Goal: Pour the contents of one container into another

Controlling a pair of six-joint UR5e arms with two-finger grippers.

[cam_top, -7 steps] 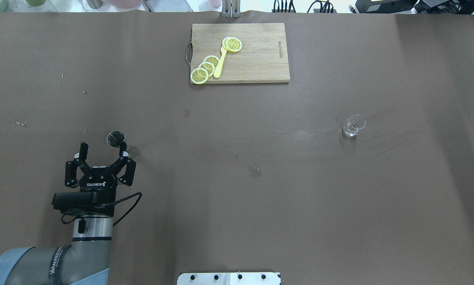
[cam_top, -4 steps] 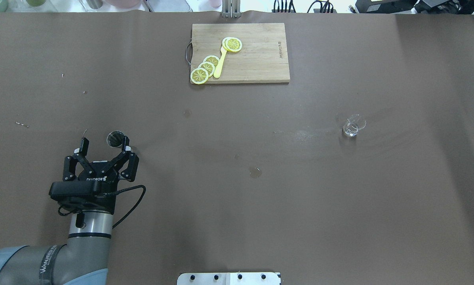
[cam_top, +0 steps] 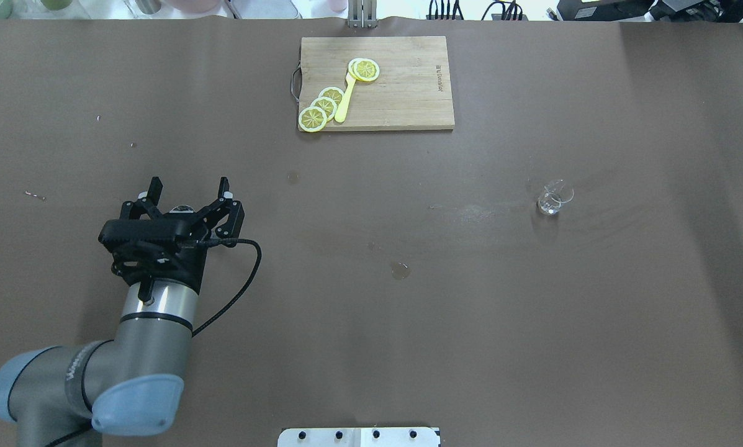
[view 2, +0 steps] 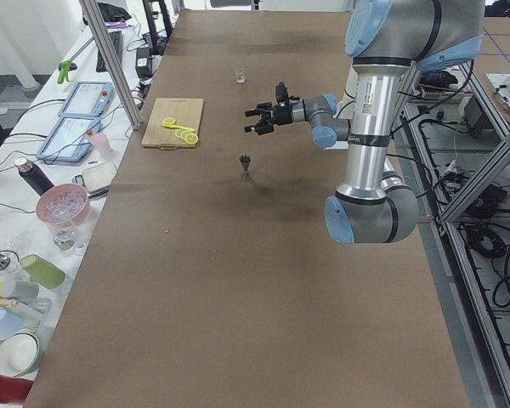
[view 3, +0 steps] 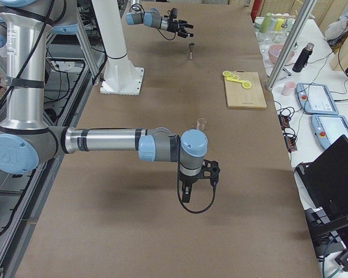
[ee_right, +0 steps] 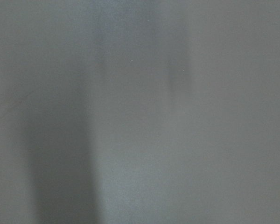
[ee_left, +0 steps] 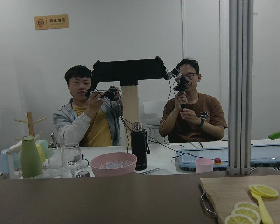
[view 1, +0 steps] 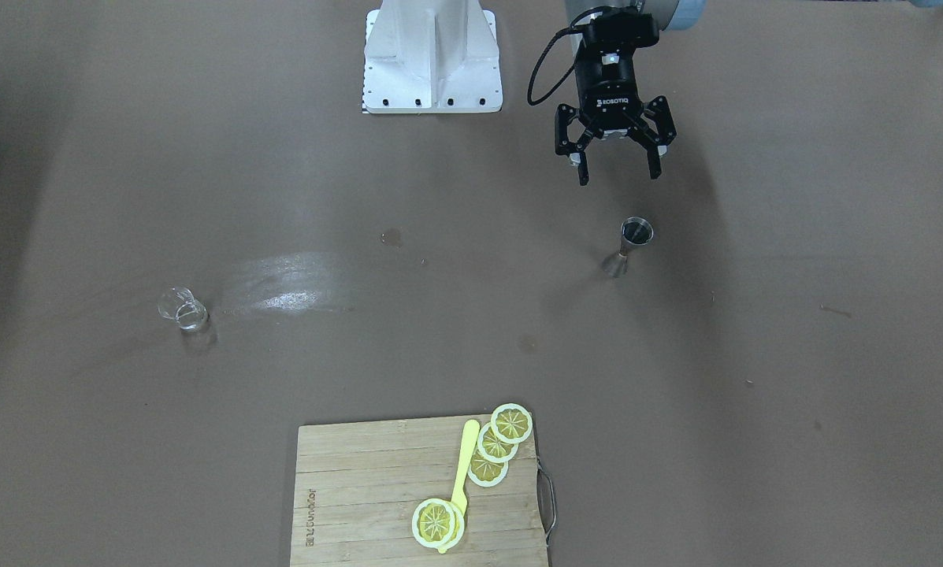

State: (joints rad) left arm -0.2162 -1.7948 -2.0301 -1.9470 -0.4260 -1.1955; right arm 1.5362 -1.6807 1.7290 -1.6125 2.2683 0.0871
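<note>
The grey hourglass jigger (view 1: 632, 246) stands upright on the brown table, on my left side, and shows small in the exterior left view (view 2: 246, 165). My left gripper (view 1: 617, 169) hovers above it and slightly nearer my base, open, with nothing between its fingers. From overhead the left gripper (cam_top: 189, 183) covers nearly all of the jigger. The clear glass cup (cam_top: 552, 198) stands alone far off on my right side (view 1: 180, 309). My right gripper (view 3: 198, 185) shows only in the exterior right view, low over the table near the cup (view 3: 201, 123); it is open.
A wooden cutting board (cam_top: 408, 93) with lemon slices (cam_top: 324, 105) and a yellow spoon lies at the far middle of the table. Small wet spots (cam_top: 400, 270) mark the centre. Operators sit beyond the far edge in the left wrist view.
My left gripper has risen higher beside the jigger and moved forward over it, staying open. The jigger and the glass cup have not moved.
</note>
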